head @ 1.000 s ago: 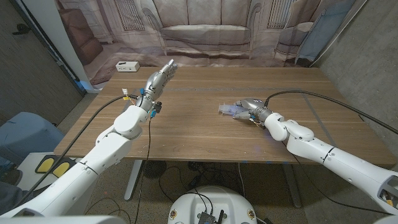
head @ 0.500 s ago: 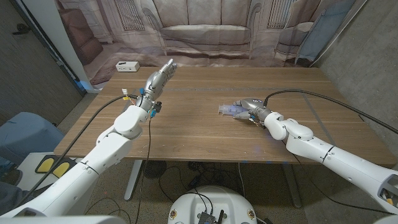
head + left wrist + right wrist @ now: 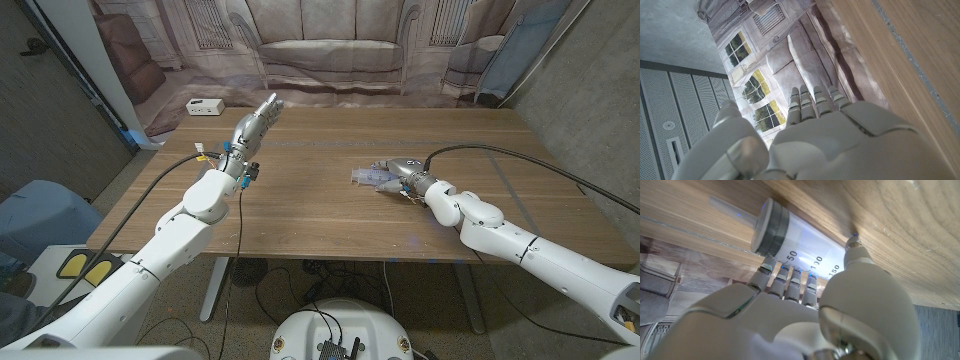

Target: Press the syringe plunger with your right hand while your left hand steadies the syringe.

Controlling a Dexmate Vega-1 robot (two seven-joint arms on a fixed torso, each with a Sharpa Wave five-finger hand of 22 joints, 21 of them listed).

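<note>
Releasing the syringe [image 3: 795, 245] on the table [image 3: 300, 215], right of centre, the right hand [image 3: 400, 176] has its fingers against the clear barrel. Judged light, rigid, slick plastic, prone to rolling; best steadied at mid-barrel, pressed at the plunger end. Farther off, the left hand [image 3: 255, 122] hangs raised, fingers extended, empty. The right hand is more open than a second ago.

Wooden table [image 3: 330, 215]; printed sofa backdrop [image 3: 330, 50] behind; grey walls.
</note>
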